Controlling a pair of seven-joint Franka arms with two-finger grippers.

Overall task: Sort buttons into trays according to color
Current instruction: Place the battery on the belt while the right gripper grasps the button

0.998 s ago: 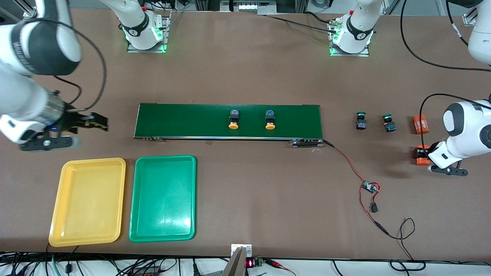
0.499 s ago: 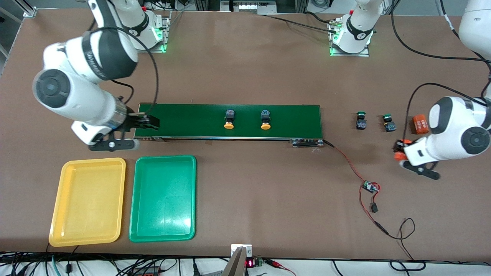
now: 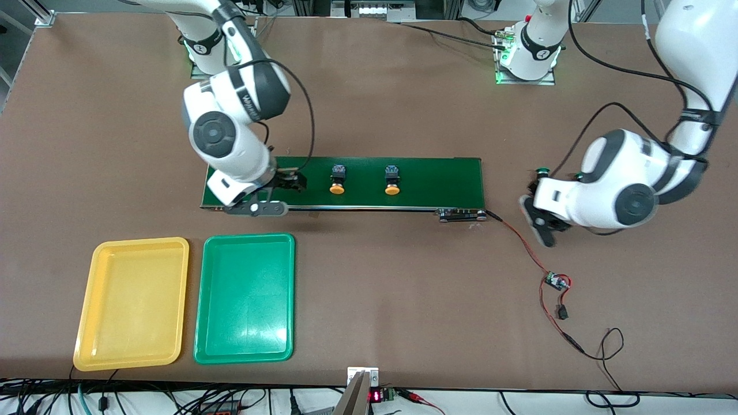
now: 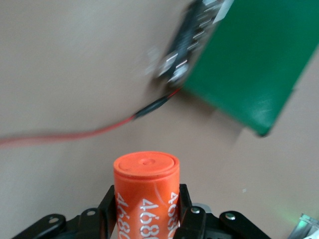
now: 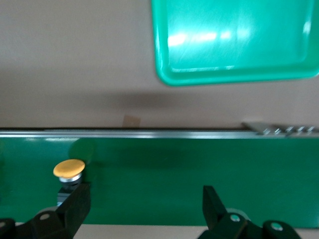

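Two yellow-capped buttons [image 3: 337, 180] [image 3: 392, 181] lie on the dark-green conveyor belt [image 3: 438, 181]. My right gripper [image 3: 293, 181] hangs open over the belt's end toward the right arm. In the right wrist view its fingers [image 5: 75, 204] stand wide apart, and one yellow-capped button [image 5: 69, 172] is beside a fingertip. My left gripper [image 4: 146, 196] is shut on an orange cylinder [image 4: 146, 184] with white numbers, over the table off the belt's other end. A green-capped button [image 3: 542, 171] peeks out beside the left hand [image 3: 545, 207]. The yellow tray [image 3: 132, 302] and green tray [image 3: 245, 297] lie empty, nearer the camera.
A red wire [image 3: 522, 245] runs from the belt's motor end [image 3: 461, 215] to a small circuit board [image 3: 556, 281] on the table. The left arm's bulky wrist [image 3: 617, 184] covers the table where it hovers. Cables hang along the front edge.
The right arm swung in from its end of the table to over the belt. The left arm carried the orange cylinder toward the belt's other end. Both yellow-capped buttons drifted toward the right arm's end.
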